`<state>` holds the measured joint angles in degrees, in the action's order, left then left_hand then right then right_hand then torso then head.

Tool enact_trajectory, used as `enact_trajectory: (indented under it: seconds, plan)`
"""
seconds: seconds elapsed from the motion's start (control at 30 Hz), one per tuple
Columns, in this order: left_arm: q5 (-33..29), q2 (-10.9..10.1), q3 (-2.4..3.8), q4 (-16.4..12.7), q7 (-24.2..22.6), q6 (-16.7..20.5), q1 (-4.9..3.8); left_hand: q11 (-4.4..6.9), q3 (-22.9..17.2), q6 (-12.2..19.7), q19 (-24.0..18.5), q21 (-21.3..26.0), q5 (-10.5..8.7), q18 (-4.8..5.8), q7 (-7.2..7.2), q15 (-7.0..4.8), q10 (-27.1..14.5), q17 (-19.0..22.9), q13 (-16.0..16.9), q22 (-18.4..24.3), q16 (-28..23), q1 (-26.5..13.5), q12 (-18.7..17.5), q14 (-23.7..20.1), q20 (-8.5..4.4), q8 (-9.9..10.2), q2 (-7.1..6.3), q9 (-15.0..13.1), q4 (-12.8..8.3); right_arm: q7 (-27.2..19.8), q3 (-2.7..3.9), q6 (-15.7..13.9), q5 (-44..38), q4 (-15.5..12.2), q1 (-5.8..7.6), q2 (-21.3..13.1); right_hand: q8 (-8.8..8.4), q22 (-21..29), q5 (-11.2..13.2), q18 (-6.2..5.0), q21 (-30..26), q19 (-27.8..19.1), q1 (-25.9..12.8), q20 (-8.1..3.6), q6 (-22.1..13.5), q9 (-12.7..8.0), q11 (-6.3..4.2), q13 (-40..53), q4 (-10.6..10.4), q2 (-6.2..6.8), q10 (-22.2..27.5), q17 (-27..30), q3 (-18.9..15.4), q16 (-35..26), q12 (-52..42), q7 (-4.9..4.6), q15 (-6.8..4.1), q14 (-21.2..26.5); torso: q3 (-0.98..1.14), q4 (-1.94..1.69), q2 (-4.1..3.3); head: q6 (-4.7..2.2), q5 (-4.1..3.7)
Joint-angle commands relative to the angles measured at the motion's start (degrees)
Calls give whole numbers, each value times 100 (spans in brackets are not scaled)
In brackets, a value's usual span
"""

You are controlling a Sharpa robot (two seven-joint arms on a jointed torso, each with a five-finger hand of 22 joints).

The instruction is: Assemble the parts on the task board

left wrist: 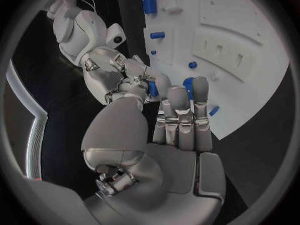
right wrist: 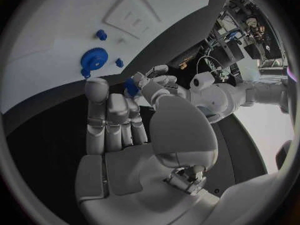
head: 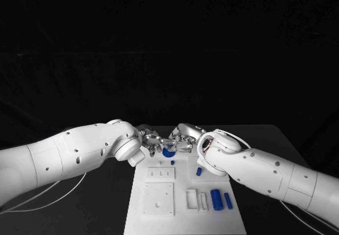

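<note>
The white task board (head: 182, 215) lies lengthwise in the middle of the table. My left hand (head: 147, 138) and right hand (head: 185, 138) meet fingertip to fingertip just above its far end. A small blue part (left wrist: 153, 88) (right wrist: 131, 87) sits between them, pinched by the fingertips of my right hand. Just below the hands a blue gear (head: 168, 152) (right wrist: 92, 61) lies flat on the board. A small blue peg (head: 198, 171) (left wrist: 157, 35) stands further down the board. Two blue cylinders (head: 216, 198) lie side by side near the board's right edge.
A raised white plate with slots (head: 160, 173) and a larger square plate (head: 158, 198) sit on the board's left half. White upright blocks (head: 196, 199) stand beside the cylinders. Cables (head: 42, 198) trail on the black table under the left arm.
</note>
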<state>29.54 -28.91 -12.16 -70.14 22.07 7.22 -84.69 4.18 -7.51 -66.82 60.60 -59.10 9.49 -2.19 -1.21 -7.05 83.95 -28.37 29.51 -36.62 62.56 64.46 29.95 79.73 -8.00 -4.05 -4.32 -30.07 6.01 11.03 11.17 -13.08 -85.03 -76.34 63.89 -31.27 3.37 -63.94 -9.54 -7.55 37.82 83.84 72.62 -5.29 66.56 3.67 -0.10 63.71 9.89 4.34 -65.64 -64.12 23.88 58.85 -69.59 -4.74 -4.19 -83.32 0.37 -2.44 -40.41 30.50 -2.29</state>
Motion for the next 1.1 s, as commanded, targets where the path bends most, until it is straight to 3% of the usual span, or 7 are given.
enact_trajectory:
  seconds: [0.03, 0.3, 0.43, 0.67, 0.77, 1.0, 1.1]
  plan:
    - [-8, 36, 9, -9, -55, -84, -5, 2, 37, -25, -45, 24, 24, -19, 1, -9, 221, 8, 9, -11, -20, -7, -26, -33, -13, 20, 62, 18, -81, -32, -7, 103, -56, -18, -5, 24, 21, 5, -28, -70, -20, 287, -53, 5, 30, 5, -18, -7, -4, -1, 35, -3, -40, -31, 28, -7, -2, -2, 1, 2, 0, 5, 1]
    - [-1, 54, 9, 11, -52, -91, -5, 5, 77, -54, -46, 27, 52, -15, 14, -13, 224, 4, 14, -23, -11, 15, -24, -36, -17, 18, 151, 48, -218, -22, -12, 121, -74, -20, -6, 30, 22, 23, -35, -69, -27, 287, -50, 3, 41, 6, -20, -9, -5, -2, 36, -1, -51, -41, 29, -3, -4, -2, -1, 3, -2, 6, -6]
    - [0, 59, 9, 12, -67, -68, -5, 12, 109, -51, -45, 26, 148, -12, 28, -19, 226, 4, 12, -32, -9, 123, -26, -35, -22, 21, 355, 65, -422, -17, -16, 132, -84, -19, -6, 33, 22, 23, -35, -69, -27, 287, -50, 3, 41, 6, -20, -9, -5, -2, 36, -1, -51, -41, 29, -3, -4, -2, 2, 2, -2, 14, -9]
    - [1, 59, 10, 21, -91, -44, -5, 17, 12, -15, -52, 29, 720, -9, 51, -25, 220, 6, 2, -43, -15, 421, -49, -40, -29, 19, 633, 89, -747, -10, -26, 146, -90, -7, -10, 37, 22, 23, -35, -69, -27, 287, -50, 3, 41, 6, -20, -9, -5, -2, 36, -1, -51, -41, 29, -3, -4, -2, 4, 0, -2, 25, -7]
    - [0, 63, 10, 32, -99, -48, -5, 15, -95, 9, -57, 23, 1181, -11, 48, -25, 222, 3, -4, -53, -12, 453, -61, -40, -31, 12, 678, 63, -905, -7, -31, 148, -91, -1, -14, 41, 22, 26, -37, -69, -27, 287, -50, 3, 41, 6, -21, -9, -6, -2, 36, -1, -53, -44, 30, -3, -4, -2, 5, 0, -1, 31, -5]
    - [-17, 56, 10, 45, -114, -73, -6, 5, -414, 41, -81, -3, 1856, -32, 5, -17, 226, -1, -17, -90, -14, 247, -78, -47, -24, 8, 742, -91, -1249, -2, -41, 163, -92, 24, -21, 42, 20, 39, -46, -68, -30, 287, -51, 2, 43, 5, -21, -12, -9, -2, 39, 1, -62, -52, 32, -2, -5, -3, 2, 6, 2, 47, -10]
    - [-28, 50, 10, 48, -112, -90, -6, 1, -621, 20, -97, -18, 2009, -46, 7, -16, 227, -5, -22, -113, -13, 75, -85, -49, -17, 14, 759, -185, -1409, -1, -44, 167, -92, 49, -24, 40, 21, 46, -59, -68, -30, 287, -52, 1, 41, 5, -21, -10, -12, -4, 38, 1, -64, -57, 31, -2, -6, -3, 1, 1, 2, 45, -16]
